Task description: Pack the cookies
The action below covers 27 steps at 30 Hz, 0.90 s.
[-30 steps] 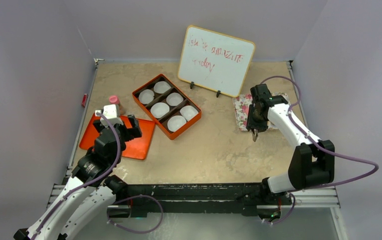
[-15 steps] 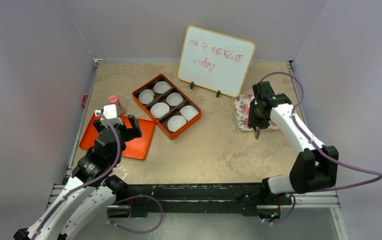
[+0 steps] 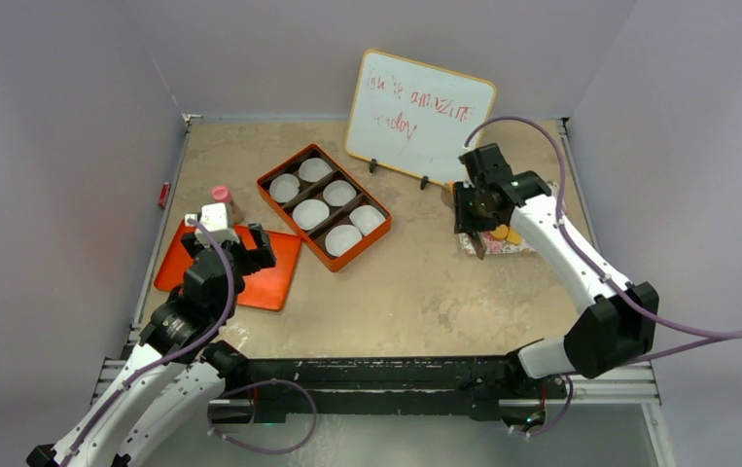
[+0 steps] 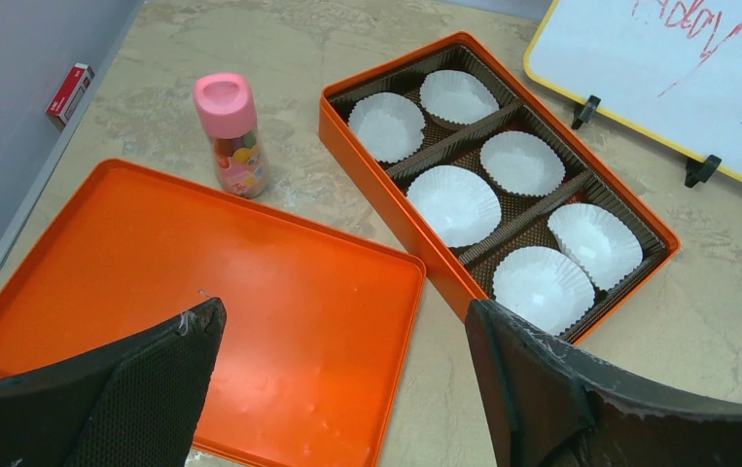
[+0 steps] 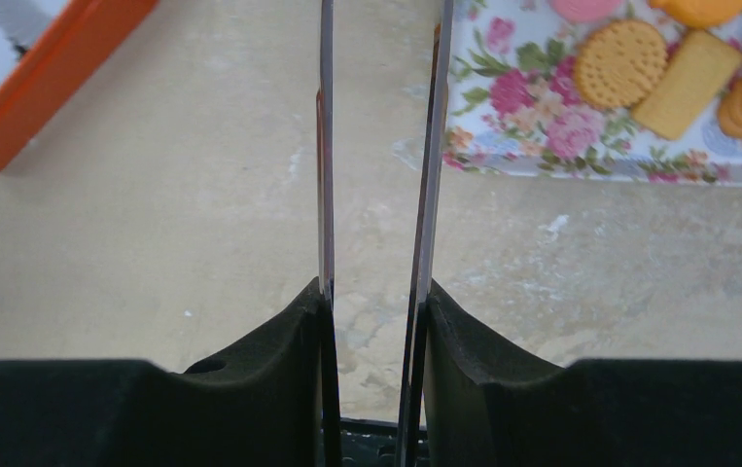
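Most of the cookies (image 5: 622,63) lay together on the floral tray (image 5: 542,107) at the right of the worktop (image 3: 415,292): mostly round golden ones, with a pink one and an oblong one among them. None had reached the orange box (image 4: 376,185), well apart to the left. Its six white paper cups (image 4: 454,204) were all empty, so by my reading the packing had only just begun and every cookie was left to move.

The right arm reached out over the worktop with its wrist bent down. The right claw (image 5: 378,146) pointed at the worktop just beside the tray's near-left edge. It was narrow, with two thin metal blades lining its fingers. An orange-yellow cookie showed at their far tips. Whether those blades were a held tool or part of the claw, I could not tell.

The left arm sat folded low near its base. The left claw (image 4: 342,316) was spread wide and empty above the orange lid (image 4: 201,292), facing the box.
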Each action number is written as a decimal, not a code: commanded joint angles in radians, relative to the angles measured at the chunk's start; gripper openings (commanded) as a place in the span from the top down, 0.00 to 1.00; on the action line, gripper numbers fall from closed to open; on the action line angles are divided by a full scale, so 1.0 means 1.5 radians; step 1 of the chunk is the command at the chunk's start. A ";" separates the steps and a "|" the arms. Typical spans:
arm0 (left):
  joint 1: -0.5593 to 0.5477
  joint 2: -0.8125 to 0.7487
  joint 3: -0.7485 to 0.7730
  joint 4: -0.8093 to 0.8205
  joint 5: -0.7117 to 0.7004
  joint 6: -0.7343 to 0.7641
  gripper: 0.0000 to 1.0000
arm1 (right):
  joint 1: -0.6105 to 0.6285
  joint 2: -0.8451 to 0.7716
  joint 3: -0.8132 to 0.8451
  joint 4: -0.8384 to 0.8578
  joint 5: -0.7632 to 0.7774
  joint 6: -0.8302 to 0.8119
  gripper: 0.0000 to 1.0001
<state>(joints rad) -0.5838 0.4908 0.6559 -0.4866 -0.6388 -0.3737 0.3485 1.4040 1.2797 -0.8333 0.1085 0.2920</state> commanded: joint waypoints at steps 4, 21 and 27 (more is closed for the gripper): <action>0.002 0.000 -0.005 0.022 0.001 0.011 0.08 | 0.094 0.053 0.097 0.005 -0.018 0.001 1.00; 0.005 -0.007 -0.006 0.024 -0.007 0.014 0.08 | 0.246 0.200 0.233 -0.004 -0.031 -0.026 1.00; 0.007 -0.008 -0.007 0.024 -0.008 0.016 0.08 | 0.262 0.247 0.257 -0.010 -0.030 -0.040 1.00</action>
<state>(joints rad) -0.5827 0.4866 0.6559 -0.4862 -0.6399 -0.3733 0.7326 1.7576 1.6104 -0.8337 0.0742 0.2661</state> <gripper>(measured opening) 0.923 0.376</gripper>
